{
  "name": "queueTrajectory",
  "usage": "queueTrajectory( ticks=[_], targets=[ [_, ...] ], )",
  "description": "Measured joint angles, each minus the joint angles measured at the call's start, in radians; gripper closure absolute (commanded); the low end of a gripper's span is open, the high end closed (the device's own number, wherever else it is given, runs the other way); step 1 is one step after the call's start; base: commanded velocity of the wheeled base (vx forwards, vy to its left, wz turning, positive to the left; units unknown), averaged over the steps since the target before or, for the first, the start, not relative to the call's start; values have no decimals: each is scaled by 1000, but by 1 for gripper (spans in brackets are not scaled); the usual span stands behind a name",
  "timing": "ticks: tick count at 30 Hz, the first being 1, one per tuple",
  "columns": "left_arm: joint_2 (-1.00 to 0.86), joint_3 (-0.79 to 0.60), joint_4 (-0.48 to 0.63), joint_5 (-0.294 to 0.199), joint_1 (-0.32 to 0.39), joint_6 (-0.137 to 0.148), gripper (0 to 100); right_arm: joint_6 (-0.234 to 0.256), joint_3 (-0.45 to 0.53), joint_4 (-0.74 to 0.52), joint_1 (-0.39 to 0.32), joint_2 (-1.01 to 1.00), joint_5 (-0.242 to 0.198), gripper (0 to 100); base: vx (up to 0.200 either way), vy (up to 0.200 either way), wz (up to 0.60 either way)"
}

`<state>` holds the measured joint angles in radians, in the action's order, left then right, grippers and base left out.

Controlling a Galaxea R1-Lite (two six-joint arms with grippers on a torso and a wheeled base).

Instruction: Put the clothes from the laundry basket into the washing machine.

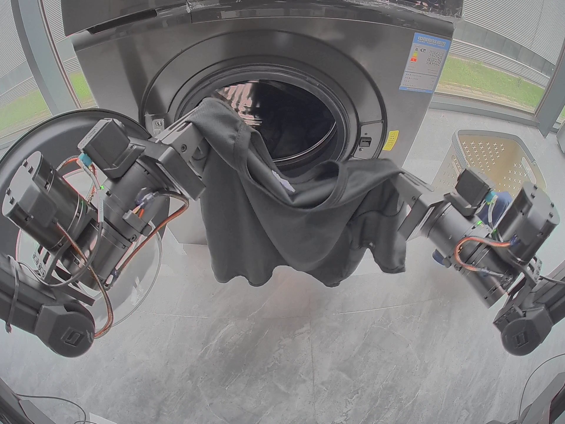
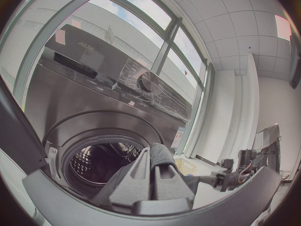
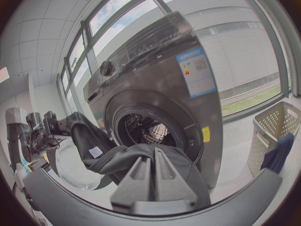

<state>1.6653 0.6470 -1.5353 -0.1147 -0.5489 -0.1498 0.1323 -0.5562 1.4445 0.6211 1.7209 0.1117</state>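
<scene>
Washing machine (image 1: 265,42): grey front-loader, round door (image 1: 35,148) swung open on its left side, drum opening (image 1: 288,119) dark inside
Garment: dark grey T-shirt (image 1: 282,219), strung between both grippers in front of the drum opening, sagging in the middle
Left gripper (image 2: 152,156): fingers pressed together on one end of the T-shirt, by the opening's left rim
Right gripper (image 3: 153,156): fingers pinching the other end, lower and right of the opening
Laundry basket (image 1: 500,154): beige, perforated, on the floor right of the machine, blue garment (image 3: 277,154) draped over its rim
Floor (image 1: 282,354): grey tiles
</scene>
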Motion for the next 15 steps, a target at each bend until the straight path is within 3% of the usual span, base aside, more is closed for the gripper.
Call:
queueTrajectory(
  ticks=[8, 15],
  targets=[
    [7, -3, -4, 0, -36, 1, 100, -1, -11, 26, 63, 194, -23, 0, 0, 0, 0],
    [7, -12, -8, 0, -63, 3, 100, -5, -128, 38, 105, 395, -30, 0, 0, 0, 0]
  ],
)
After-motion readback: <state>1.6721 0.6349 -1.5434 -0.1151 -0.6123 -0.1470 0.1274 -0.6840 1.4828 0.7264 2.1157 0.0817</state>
